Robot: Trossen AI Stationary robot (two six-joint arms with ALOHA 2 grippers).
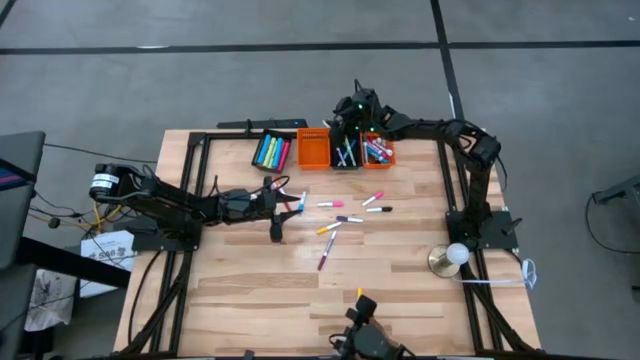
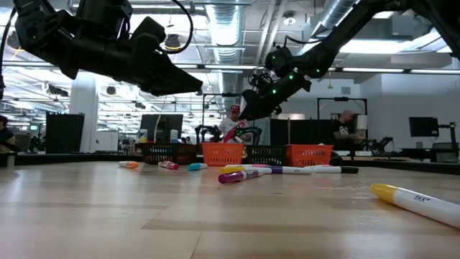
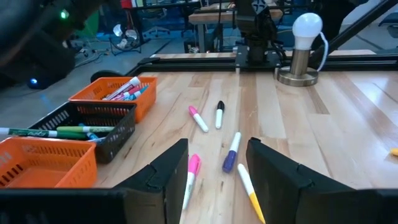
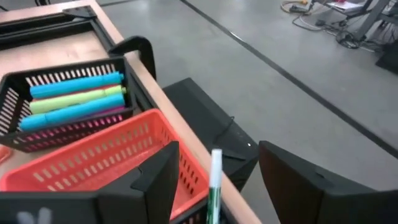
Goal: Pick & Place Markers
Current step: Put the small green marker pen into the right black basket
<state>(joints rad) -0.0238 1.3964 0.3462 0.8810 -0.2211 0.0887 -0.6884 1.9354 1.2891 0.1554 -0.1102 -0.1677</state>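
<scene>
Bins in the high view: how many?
4, side by side along the table's far edge: left black bin, left orange bin, middle black bin partly under the right arm, right orange bin.

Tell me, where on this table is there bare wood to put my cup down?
The near half of the table, below the loose markers and left of the lamp, is bare except for a marker and a black camera stand at the middle of the near edge. So is the strip right of the markers. Crowded: the bins along the far edge, and mid-table by the left arm's fingers.
</scene>
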